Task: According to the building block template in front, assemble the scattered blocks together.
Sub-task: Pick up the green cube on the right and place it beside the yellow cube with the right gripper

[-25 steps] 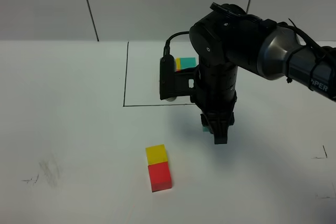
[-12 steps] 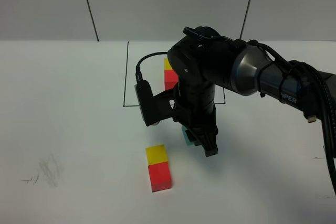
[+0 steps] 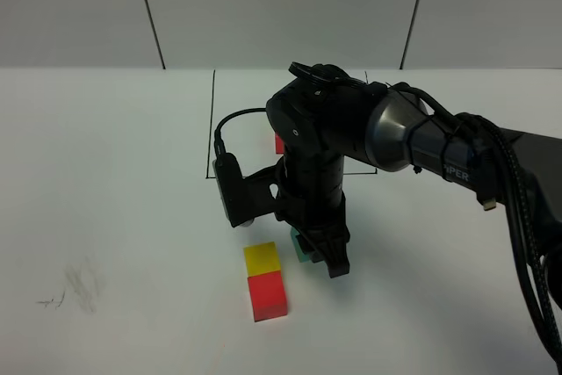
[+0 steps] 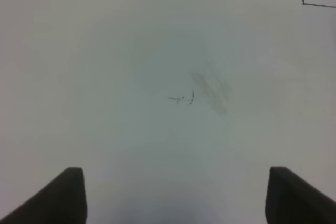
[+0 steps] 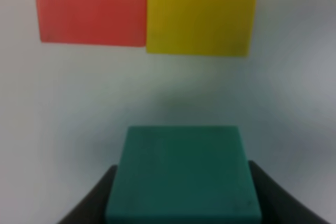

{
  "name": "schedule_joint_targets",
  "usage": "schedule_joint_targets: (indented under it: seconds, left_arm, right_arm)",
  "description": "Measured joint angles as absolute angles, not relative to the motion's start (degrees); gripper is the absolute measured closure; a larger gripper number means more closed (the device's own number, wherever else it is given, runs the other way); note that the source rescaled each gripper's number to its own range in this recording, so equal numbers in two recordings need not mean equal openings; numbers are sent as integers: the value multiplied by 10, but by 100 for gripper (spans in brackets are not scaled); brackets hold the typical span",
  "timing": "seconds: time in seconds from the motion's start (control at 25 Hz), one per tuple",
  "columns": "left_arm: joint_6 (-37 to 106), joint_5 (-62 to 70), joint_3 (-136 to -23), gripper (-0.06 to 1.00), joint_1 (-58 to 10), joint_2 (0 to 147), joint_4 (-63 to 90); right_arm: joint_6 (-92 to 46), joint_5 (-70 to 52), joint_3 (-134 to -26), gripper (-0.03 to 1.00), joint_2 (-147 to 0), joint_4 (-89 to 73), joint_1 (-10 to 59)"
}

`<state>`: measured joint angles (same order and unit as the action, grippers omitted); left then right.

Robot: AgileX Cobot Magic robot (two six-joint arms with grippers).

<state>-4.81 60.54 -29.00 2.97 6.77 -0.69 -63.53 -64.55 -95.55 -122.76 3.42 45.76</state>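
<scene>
**A:** From the high camera: the right gripper [image 3: 323,256] hangs low over the white worktop [image 3: 114,217], clamped on the teal cube [image 3: 303,249]. Where does that sit against the pair?

**B:** Just beside the yellow cube [image 3: 262,257], on the side away from the left arm, a narrow gap between them. The red cube [image 3: 267,295] touches the yellow one on its near side. The building block template [image 3: 278,142] lies beyond, inside the black outline [image 3: 212,129], mostly hidden by the arm; only a red sliver shows.

**A:** And the left wrist camera?

**B:** The left gripper [image 4: 176,195] stands wide apart over bare worktop with a faint smudge [image 4: 210,90], no cube near it. The right arm is plainly the nearer.

**A:** The right wrist camera?

**B:** Teal cube [image 5: 183,179] between the right gripper's fingers [image 5: 92,198], the yellow cube [image 5: 202,11] straight ahead, the red cube [image 5: 92,6] joined to its side. The view is soft, so whether the teal cube rests on the worktop or hovers I cannot tell.

**A:** Room?

**B:** Open worktop all round; a short push toward the yellow cube looks unobstructed.
</scene>
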Motion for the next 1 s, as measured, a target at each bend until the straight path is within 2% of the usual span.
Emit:
schedule_joint_targets:
  seconds: [0.24, 1.0]
  left_arm:
    - [-48, 605, -290, -5, 30, 68, -7]
    - [-48, 605, -290, -5, 30, 68, -7]
  right_arm:
    - [-630, -672, -997, 47, -1245, 29, 461]
    - [-617, -669, -1000, 47, -1277, 0, 462]
